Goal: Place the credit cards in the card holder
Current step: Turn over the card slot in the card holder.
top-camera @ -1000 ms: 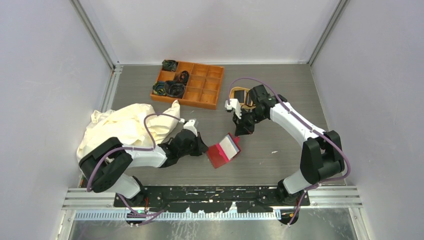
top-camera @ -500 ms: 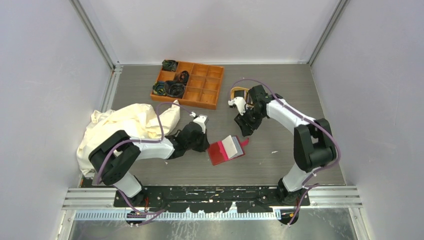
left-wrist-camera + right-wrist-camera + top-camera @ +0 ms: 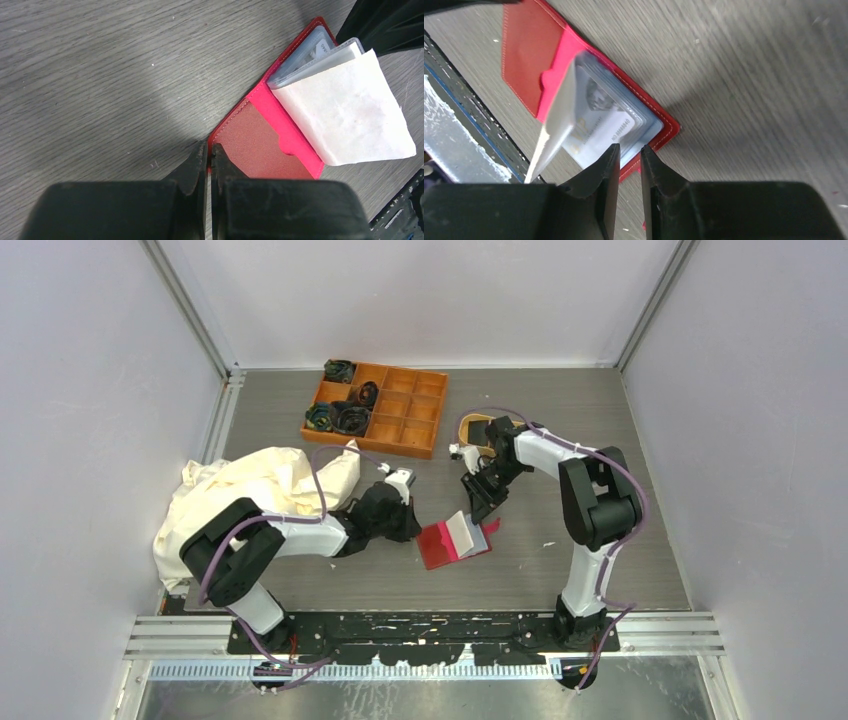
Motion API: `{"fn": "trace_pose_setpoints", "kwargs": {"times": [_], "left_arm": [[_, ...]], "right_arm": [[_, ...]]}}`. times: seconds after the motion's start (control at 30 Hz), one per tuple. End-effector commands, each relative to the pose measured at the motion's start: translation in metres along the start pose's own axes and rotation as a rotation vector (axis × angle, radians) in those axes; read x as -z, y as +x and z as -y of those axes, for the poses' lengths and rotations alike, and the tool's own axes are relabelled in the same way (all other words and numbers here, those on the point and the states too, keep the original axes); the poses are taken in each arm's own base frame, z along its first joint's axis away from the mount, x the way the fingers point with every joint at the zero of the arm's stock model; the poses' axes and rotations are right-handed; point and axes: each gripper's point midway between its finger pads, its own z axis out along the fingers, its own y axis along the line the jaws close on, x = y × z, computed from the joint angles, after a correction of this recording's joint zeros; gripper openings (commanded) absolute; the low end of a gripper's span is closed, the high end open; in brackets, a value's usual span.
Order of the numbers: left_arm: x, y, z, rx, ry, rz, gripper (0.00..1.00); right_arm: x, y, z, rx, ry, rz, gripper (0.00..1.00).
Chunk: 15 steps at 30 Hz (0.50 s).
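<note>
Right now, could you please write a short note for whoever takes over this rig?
Left gripper: shut, tips at the corner of the card holder cover.
Right gripper: slightly open, empty, at the holder's pocket-side edge.
Done: holder lies open on the table; a light card sits in a clear pocket.
To do: further cards, none clearly visible; tan tray is mostly hidden.

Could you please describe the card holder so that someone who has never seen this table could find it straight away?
On the grey table, look nearer than the orange compartment box and right of the cream cloth. The card holder lies open there. Nothing else is bright red, and a white sleeve stands up from its pockets.
</note>
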Motion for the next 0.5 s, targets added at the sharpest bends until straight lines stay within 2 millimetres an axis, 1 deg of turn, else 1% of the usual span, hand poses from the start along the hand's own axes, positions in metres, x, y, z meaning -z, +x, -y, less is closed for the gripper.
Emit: {"fn": "trace_pose_setpoints", "kwargs": {"times": [0.0,0.1,0.2,0.27,0.4,0.47], "left_arm": [[-0.002,0.010,-0.002,0.018,0.016,-0.018,0.00],[-0.001,0.010,-0.001,0.024,0.020,-0.019,0.00],[-0.001,0.009,0.000,0.032,0.025,-0.017,0.00],[-0.001,0.009,0.001,0.037,0.031,-0.017,0.00],[-0.001,0.010,0.003,0.046,0.041,-0.018,0.00],[-0.001,0.010,0.003,0.048,0.041,-0.020,0.00]], "right_arm": [[0.005,0.001,-0.003,-0.069,0.032,-0.066,0.28],[0.001,0.005,-0.004,-0.100,0.020,-0.106,0.31],[-0.003,0.009,-0.003,-0.114,0.024,-0.133,0.39],[-0.005,0.010,-0.004,-0.132,0.021,-0.146,0.42],[-0.011,0.015,-0.007,-0.157,-0.005,-0.181,0.43],[-0.009,0.014,-0.006,-0.152,0.002,-0.184,0.43]]}}
